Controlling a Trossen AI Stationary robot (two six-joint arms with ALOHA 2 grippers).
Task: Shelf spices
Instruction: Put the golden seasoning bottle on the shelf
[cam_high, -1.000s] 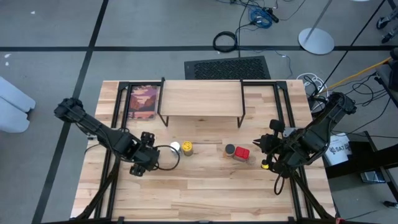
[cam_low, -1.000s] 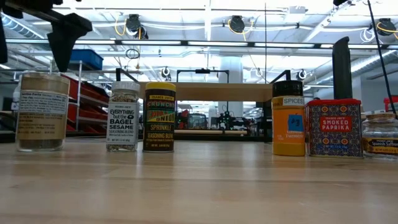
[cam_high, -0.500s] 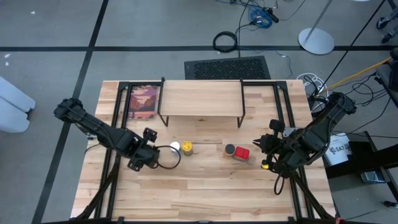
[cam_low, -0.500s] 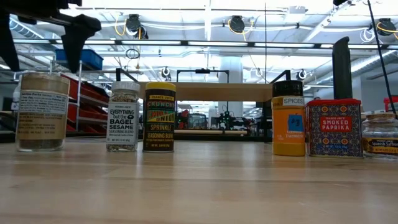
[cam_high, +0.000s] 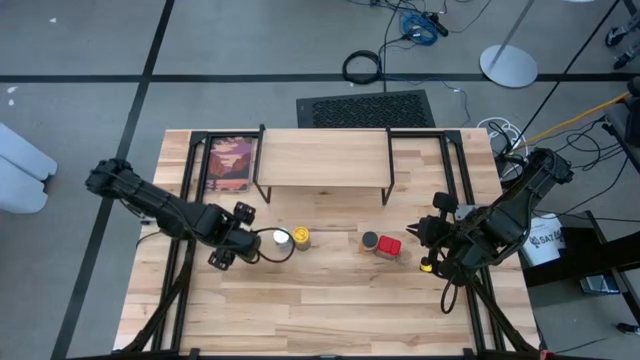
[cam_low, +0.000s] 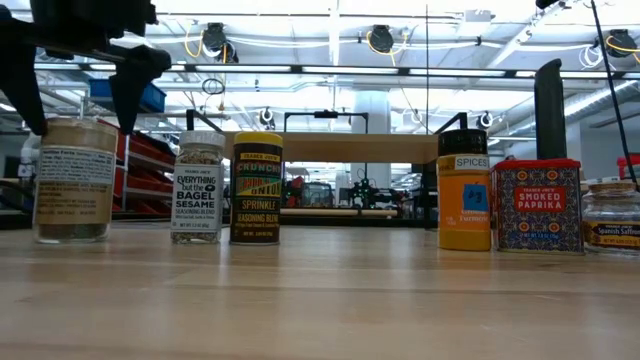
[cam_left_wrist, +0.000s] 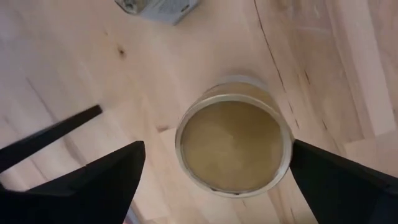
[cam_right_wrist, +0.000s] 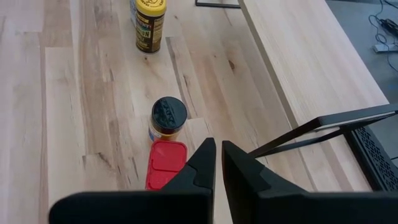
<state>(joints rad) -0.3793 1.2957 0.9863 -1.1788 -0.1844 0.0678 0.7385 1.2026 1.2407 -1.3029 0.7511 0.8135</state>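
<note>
high view first: you have the big wooden table (cam_high: 330, 300) under everything, and at its far edge the shelf (cam_high: 322, 157), a light plank on thin black legs, with nothing on it. just beside the shelf on the left arm's side lies a reddish framed picture (cam_high: 229, 163) flat on the table. your left arm reaches in from the table's left edge, and its left gripper (cam_high: 243, 238) hangs right above the tan jar (cam_low: 72, 180); the left wrist view looks straight down on the jar's tan lid (cam_left_wrist: 234, 144) with one dark finger on each side, wide apart though one is right up against the jar, so you hold nothing there. the low view shows the same, with both fingers straddling the jar's top. your right arm waits near the table's right edge, and the right gripper (cam_right_wrist: 218, 163) has its fingers nearly touching, only a thin gap between them and nothing in it. the spices stand in a loose row in front of the shelf: next to the tan jar you see the white-lidded jar (cam_high: 281, 236) and the yellow-lidded jar (cam_high: 301, 237) touching or nearly so, then well apart the dark-lidded orange jar (cam_high: 370, 241) just beside the red box (cam_high: 390, 247). smallest, at the low view's right edge, sits a little grey-lidded jar (cam_low: 612, 215).
</note>
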